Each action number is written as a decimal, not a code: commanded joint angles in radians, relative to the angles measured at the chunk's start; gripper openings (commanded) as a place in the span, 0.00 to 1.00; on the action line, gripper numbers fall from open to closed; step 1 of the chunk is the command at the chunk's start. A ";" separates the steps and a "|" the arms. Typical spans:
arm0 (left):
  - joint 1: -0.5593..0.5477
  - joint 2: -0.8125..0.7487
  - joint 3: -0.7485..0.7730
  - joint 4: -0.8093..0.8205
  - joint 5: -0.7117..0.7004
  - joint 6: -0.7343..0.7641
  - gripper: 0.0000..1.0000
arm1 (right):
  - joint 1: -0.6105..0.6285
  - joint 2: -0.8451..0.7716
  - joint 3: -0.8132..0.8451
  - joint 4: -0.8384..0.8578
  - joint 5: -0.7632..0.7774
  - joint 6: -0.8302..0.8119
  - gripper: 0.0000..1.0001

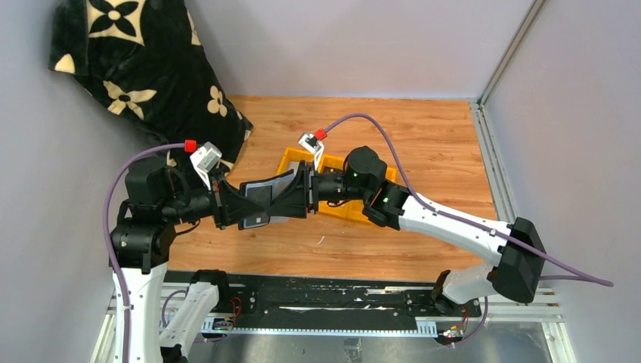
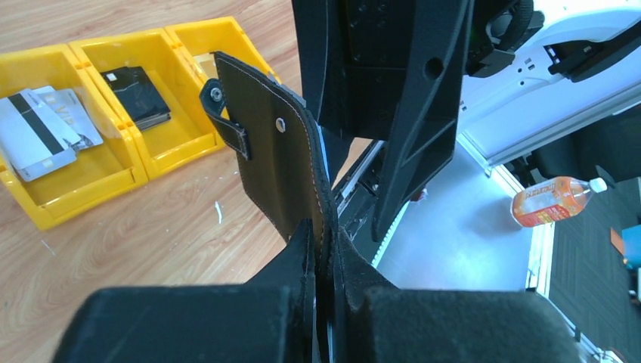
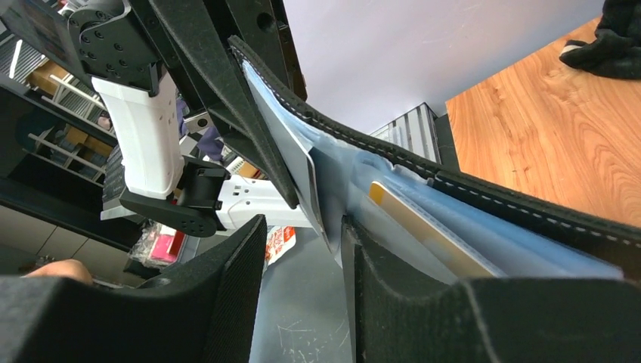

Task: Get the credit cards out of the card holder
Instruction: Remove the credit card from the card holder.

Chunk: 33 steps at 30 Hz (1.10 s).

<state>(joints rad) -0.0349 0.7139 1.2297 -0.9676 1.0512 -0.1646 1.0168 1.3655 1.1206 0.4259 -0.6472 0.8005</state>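
Your left gripper (image 2: 323,246) is clenched on the holder (image 2: 276,159), at its 9 o'clock edge. It holds the holder open between the two arms. A grey card (image 3: 302,162) sticks out of the holder. A tan card (image 3: 423,227) sits in a pocket. Your right gripper (image 3: 301,249) is at 3 o'clock. Its fingers are apart, one on each side of the grey card. The yellow tray (image 2: 162,162) holds more cards (image 2: 34,136).

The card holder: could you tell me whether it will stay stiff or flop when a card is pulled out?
Probably floppy: the card holder curves between the two end effectors, pinched at one edge only. The tan card sits deep in its pocket, so pulling may drag the holder along.
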 commanded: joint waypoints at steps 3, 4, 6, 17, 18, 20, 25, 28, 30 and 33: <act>0.001 -0.021 0.021 0.006 0.124 -0.060 0.00 | 0.012 0.040 -0.010 0.146 -0.038 0.071 0.38; 0.001 -0.020 0.017 0.006 0.127 -0.066 0.00 | 0.013 0.045 -0.013 0.177 -0.046 0.085 0.35; 0.001 -0.011 0.011 0.005 0.135 -0.083 0.00 | 0.014 0.056 -0.019 0.230 -0.060 0.114 0.28; 0.000 0.048 -0.015 0.004 0.225 -0.118 0.35 | 0.012 0.030 -0.096 0.396 -0.053 0.200 0.00; 0.000 0.046 -0.009 0.004 0.227 -0.114 0.38 | 0.012 0.024 -0.103 0.398 -0.051 0.199 0.00; 0.001 0.042 0.008 0.003 0.259 -0.107 0.45 | 0.012 0.012 -0.116 0.402 -0.046 0.198 0.00; 0.000 0.034 0.050 0.001 0.326 -0.113 0.47 | 0.012 -0.002 -0.135 0.409 -0.032 0.197 0.00; 0.001 0.023 0.053 0.000 0.350 -0.115 0.36 | 0.012 0.004 -0.137 0.409 -0.032 0.200 0.00; 0.001 0.016 0.049 0.000 0.359 -0.116 0.28 | 0.012 0.003 -0.144 0.410 -0.033 0.204 0.00; 0.001 0.006 0.050 0.000 0.363 -0.116 0.18 | 0.012 -0.012 -0.162 0.413 -0.031 0.202 0.01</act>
<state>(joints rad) -0.0296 0.7452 1.2564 -0.9436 1.2766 -0.2199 1.0283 1.3762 0.9878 0.8185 -0.7074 1.0046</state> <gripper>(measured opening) 0.227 0.007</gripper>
